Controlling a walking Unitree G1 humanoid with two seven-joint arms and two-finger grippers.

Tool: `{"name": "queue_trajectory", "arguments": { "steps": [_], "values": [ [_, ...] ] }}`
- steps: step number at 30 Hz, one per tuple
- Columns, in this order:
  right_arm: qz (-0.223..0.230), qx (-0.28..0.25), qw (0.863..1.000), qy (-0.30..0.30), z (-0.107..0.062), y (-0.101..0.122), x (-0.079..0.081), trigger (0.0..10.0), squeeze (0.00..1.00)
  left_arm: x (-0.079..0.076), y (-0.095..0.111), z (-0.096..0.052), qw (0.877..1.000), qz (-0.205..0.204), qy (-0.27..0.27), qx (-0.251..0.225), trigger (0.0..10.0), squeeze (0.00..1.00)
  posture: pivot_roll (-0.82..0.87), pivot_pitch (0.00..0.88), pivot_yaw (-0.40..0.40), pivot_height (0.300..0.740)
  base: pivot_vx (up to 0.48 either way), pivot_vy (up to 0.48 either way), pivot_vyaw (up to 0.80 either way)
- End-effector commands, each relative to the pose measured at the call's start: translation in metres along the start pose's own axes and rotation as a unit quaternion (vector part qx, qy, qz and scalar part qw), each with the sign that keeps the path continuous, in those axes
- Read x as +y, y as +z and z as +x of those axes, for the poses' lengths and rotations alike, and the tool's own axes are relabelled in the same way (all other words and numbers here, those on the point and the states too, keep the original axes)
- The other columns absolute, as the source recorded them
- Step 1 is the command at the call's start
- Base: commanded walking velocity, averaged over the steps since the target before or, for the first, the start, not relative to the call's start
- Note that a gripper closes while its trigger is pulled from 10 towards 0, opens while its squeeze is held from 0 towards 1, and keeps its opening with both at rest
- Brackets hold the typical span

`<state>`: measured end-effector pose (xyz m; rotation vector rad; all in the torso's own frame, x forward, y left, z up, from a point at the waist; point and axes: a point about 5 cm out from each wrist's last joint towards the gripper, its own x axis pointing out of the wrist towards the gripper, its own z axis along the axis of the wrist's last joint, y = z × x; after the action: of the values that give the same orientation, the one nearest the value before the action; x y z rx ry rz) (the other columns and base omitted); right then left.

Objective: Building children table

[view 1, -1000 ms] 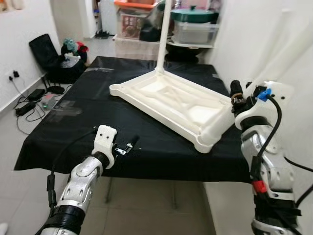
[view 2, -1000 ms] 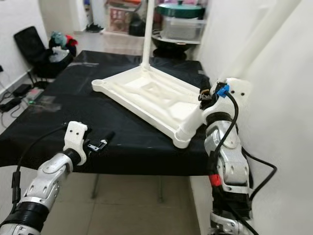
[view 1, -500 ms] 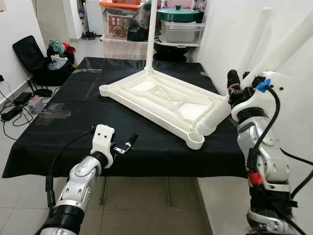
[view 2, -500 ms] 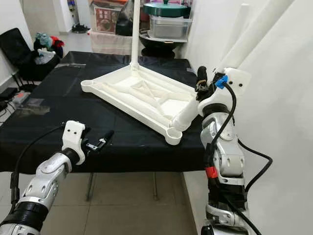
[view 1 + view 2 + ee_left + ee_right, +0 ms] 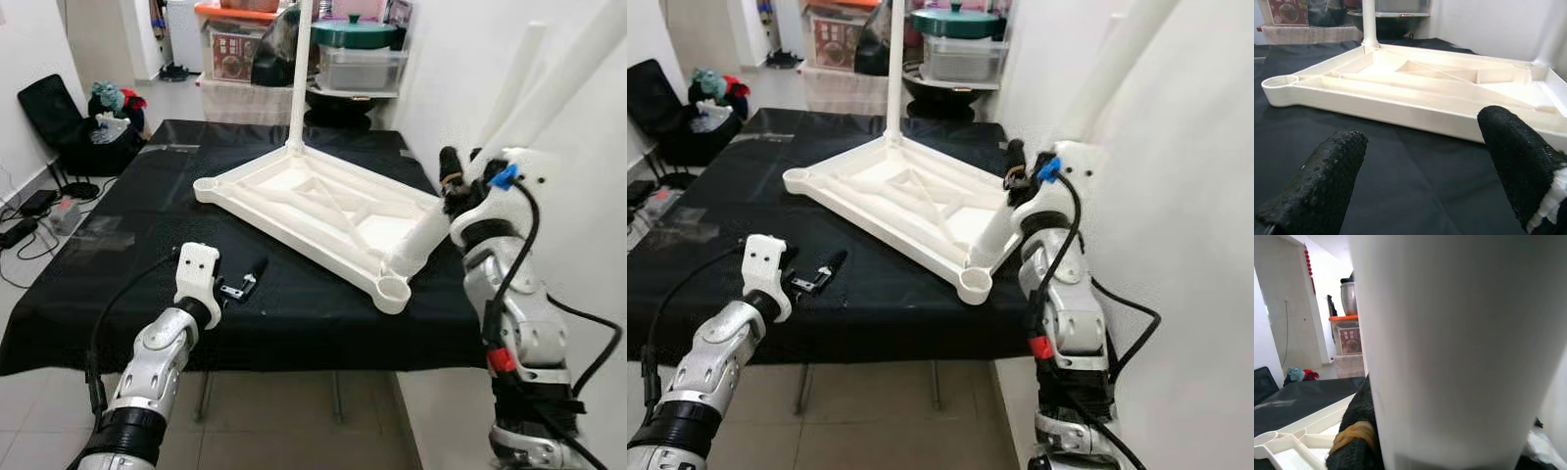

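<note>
Left eye view: white tabletop (image 5: 313,211) is laid upside down on a black-covered table (image 5: 118,284), toward the robot's right side; one white leg (image 5: 297,73) is fitted upright in the far corner socket; the near corner socket (image 5: 394,291) is seen open, close to the table's front edge; the left gripper (image 5: 245,282) is held low over the black cloth, just short of the tabletop's long edge, fingers spread with nothing between them; the right gripper (image 5: 453,181) is raised at the tabletop's right corner, closed around a second white leg (image 5: 549,93) that is tilted up and away toward the wall.

Right eye view: same layout; the held leg's lower end (image 5: 991,240) is seen slanting down to the tabletop's right edge, near the open socket; storage boxes (image 5: 965,54) with a green lid are stacked behind the table; a black chair (image 5: 666,108) with clutter is placed at far left.

Left wrist view: two black fingertips (image 5: 1327,181) are set well apart, clear of the cloth; the ribbed underside of the tabletop is seen just ahead, upright leg at its far corner.

Right wrist view: the white leg (image 5: 1449,347) is clamped directly in front of the lens; one black finger (image 5: 1359,440) is pressed against its side.
</note>
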<state>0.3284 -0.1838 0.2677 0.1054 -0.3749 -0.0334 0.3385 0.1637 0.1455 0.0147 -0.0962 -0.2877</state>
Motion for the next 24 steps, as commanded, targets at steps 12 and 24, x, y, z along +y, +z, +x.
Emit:
{"name": "queue_trajectory", "arguments": {
  "steps": [12, 24],
  "values": [
    [-0.011, 0.004, 1.0, 0.018, -0.003, -0.004, 0.003, 10.0, 0.0, -0.011, 0.003, -0.006, 1.0, 0.004, -0.021, -0.022, 10.0, 0.0, 0.04, 0.0, -0.092, 0.74, 0.183, 0.0, 0.0],
    [-0.01, 0.032, 0.996, 0.08, -0.013, -0.005, 0.0, 10.0, 0.0, -0.02, 0.002, -0.032, 0.999, 0.039, -0.016, -0.019, 10.0, 0.0, 0.04, 0.0, -0.078, 0.74, 0.0, 0.0, 0.0]
  ]
}}
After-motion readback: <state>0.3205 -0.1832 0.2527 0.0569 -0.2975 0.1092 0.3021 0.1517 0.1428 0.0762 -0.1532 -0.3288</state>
